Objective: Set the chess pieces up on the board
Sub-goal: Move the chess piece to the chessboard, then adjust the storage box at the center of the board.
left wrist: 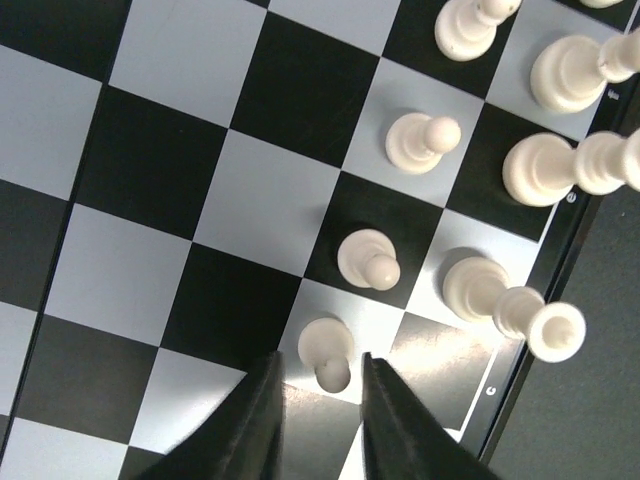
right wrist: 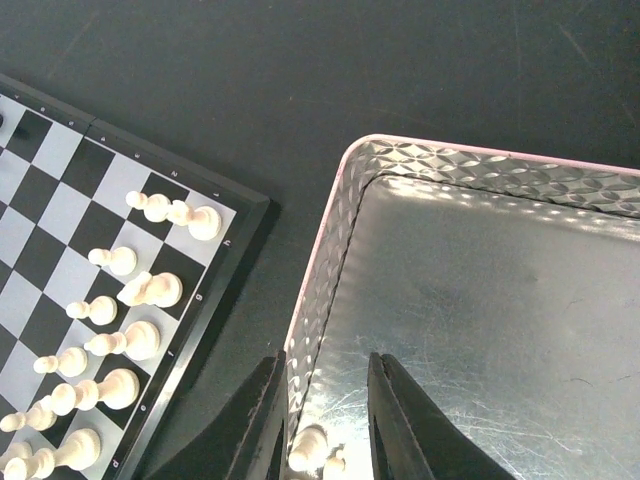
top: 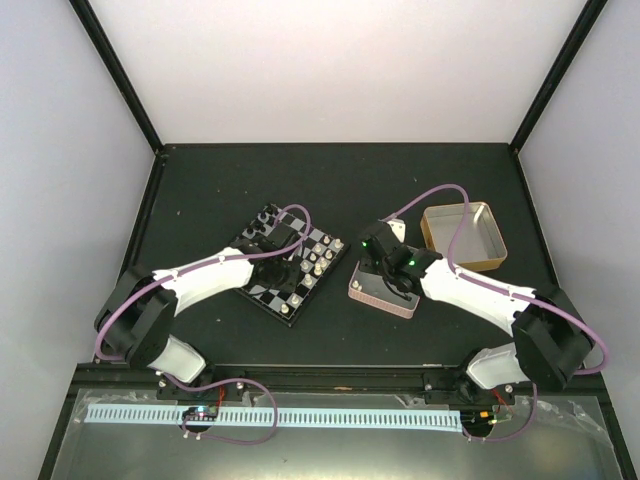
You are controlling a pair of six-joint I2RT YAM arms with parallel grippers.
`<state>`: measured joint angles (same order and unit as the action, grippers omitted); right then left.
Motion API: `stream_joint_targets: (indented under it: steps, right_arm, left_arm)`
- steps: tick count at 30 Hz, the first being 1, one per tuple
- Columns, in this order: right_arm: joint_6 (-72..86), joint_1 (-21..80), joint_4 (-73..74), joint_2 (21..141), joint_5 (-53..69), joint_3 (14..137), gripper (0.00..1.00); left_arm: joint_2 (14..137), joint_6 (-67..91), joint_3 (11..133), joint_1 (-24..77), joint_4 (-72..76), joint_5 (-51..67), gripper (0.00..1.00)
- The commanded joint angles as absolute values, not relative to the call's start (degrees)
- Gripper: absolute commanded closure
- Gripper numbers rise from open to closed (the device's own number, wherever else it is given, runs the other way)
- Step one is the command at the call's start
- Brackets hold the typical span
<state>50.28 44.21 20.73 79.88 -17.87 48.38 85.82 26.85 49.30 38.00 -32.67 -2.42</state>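
Cream-white chess pieces (left wrist: pixel 420 140) stand in two rows on the board (left wrist: pixel 150 150), so much is done. The left gripper (left wrist: pixel 320 365), jaws narrow, flanks a pawn (left wrist: pixel 325 345) there. The right gripper (right wrist: pixel 323 368), narrow too, hovers over the pink tin (right wrist: pixel 330 250) with its leftover figures. Whether the left one really grips, I cannot tell.

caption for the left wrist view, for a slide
left gripper straddling a cream-white pawn near the edge of the black-and-grey chessboard

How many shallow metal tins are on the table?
2: the pink tin just right of the board, under the right gripper; the gold tin beyond it, farther right.
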Motion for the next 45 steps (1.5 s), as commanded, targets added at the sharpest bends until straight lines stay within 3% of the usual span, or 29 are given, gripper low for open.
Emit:
stream_joint_targets:
  steps: [1,5,13,16,22,27,36,45]
  right_arm:
    - [50.6,43.8,19.8,79.2,-19.6,48.1,0.77]
    - [49.5,43.4,20.3,78.2,-19.8,48.6,0.75]
    - [43.7,37.7,24.9,76.3,-12.4,48.2,0.71]
    - [40.4,36.1,29.3,75.8,-10.2,47.8,0.60]
    - [34.6,32.6,35.1,77.0,-10.5,48.9,0.49]
    - [17.0,29.2,35.0,82.6,-7.6,56.6,0.40]
    - [1.4,25.9,35.2,93.8,-1.9,63.2,0.40]
    - [2.2,25.6,36.1,103.0,-6.5,68.9,0.51]
  left_arm:
    - [84.8,27.5,51.2,38.1,-35.1,-3.1,0.72]
    - [82.7,27.6,52.3,37.9,-36.3,-2.9,0.60]
    - [68.6,29.0,51.2,35.3,-34.3,-4.5,0.50]
    - [61.6,28.2,49.1,34.5,-30.2,-7.1,0.46]
    - [49.8,23.7,41.8,33.7,-17.1,-13.8,0.34]
    - [47.5,20.0,40.8,33.0,-11.8,-14.0,0.25]
    - [55.3,19.2,46.8,32.1,-12.0,-11.3,0.24]
    - [62.8,18.8,54.3,31.7,-15.5,-7.9,0.25]
